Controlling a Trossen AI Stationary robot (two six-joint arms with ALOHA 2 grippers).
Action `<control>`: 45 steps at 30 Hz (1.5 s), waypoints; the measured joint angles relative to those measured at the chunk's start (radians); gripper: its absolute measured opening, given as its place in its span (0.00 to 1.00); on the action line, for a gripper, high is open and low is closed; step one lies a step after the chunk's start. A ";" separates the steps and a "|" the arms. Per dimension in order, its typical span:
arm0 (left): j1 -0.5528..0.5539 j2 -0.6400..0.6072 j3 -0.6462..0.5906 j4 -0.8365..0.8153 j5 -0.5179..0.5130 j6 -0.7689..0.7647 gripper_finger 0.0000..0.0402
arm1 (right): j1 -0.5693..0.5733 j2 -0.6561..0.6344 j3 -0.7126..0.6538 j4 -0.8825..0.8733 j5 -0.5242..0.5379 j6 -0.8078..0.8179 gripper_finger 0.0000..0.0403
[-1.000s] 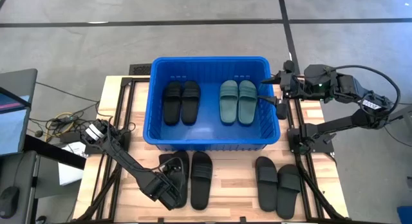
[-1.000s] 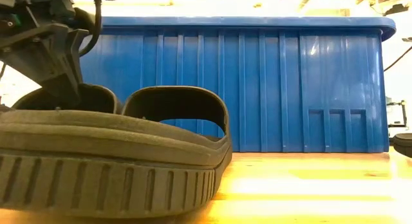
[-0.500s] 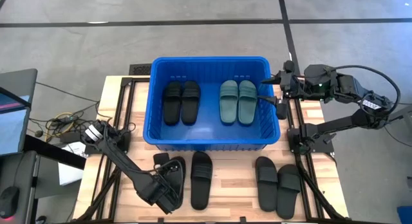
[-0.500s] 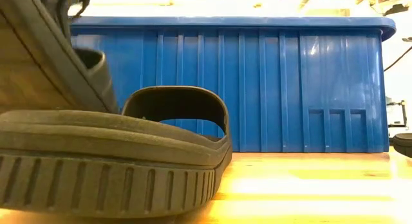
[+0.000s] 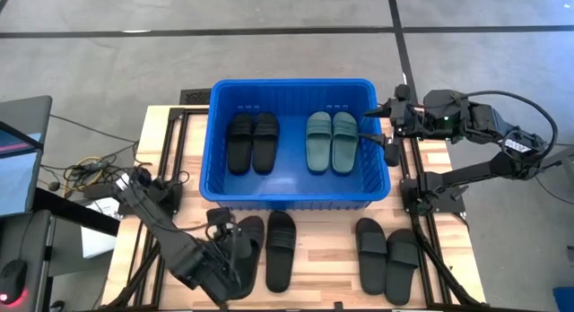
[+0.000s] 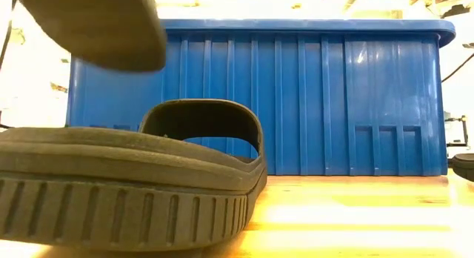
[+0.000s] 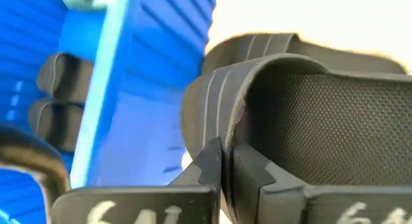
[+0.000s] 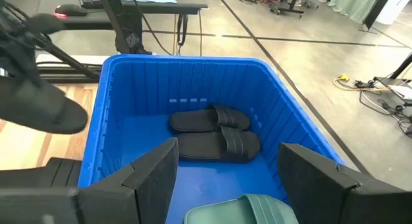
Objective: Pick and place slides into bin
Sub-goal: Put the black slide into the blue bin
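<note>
A black rubber slide sandal point(image 5: 240, 243) hangs lifted off the pale wooden table point(image 5: 323, 258), just in front of the large blue ribbed plastic bin point(image 5: 292, 197). The left gripper point(image 7: 224, 165) is pinched tight on the edge of its wide strap (a thin hold). Its mate point(image 5: 280, 250) lies flat alongside. The likely trouble is that the sandal swings and clips the bin's near rim, or slips free. The right gripper point(image 8: 224, 161) waits over the bin's right end, fingers spread wide.
</note>
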 joint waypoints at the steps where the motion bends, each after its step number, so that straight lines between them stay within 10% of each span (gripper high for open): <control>1: -0.001 -0.007 0.027 -0.001 -0.007 0.001 0.00 | 0.000 0.000 0.000 0.000 0.000 0.004 0.62; 23: 0.233 -0.245 0.106 -0.003 -0.559 0.461 0.00 | 0.000 0.000 0.000 0.027 0.000 0.022 0.62; 36: 0.599 -0.381 -0.393 0.030 -0.590 0.610 0.00 | 0.000 0.002 0.000 0.027 0.026 0.023 0.62; 45: 0.625 -0.516 -0.730 0.550 -0.491 0.828 0.00 | 0.000 0.002 0.000 0.034 0.072 0.014 0.62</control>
